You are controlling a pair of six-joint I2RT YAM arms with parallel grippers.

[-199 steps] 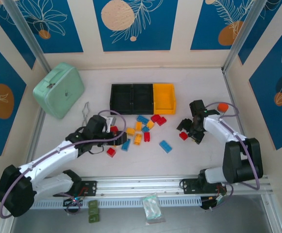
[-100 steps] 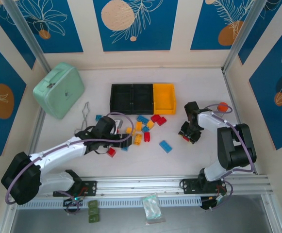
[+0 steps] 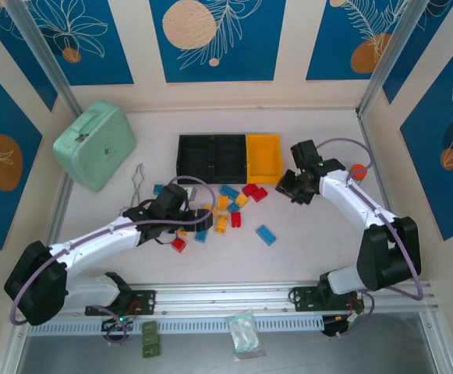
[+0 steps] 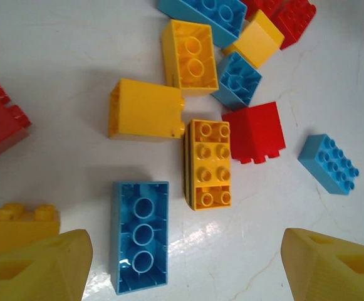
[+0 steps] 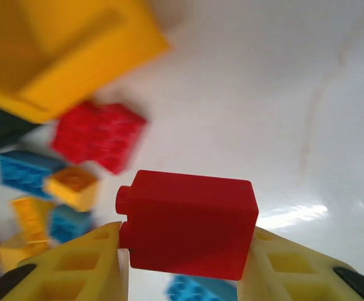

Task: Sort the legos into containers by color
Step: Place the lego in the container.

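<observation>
White table (image 3: 312,257), job barely started. The mint-green case (image 3: 94,145) sits near the far left corner and is not part of the sort. The containers (image 3: 230,158), two black and one yellow bin (image 3: 263,160), are at the far middle of the table, and all three look empty from above. My right gripper (image 5: 182,254) is clamped on a red brick (image 5: 188,222). It looks lifted, just beside the yellow bin's near right corner. My left gripper (image 4: 185,269) is spread wide and holds nothing. It hovers over the legos (image 3: 226,206) scattered mid-table just in front of the bins, with a blue brick (image 4: 139,235) and a yellow brick (image 4: 208,164) below it. So one red is in hand, none are binned that I can see, and the whole pile is left. There is no brand, label or readable writing anywhere.
</observation>
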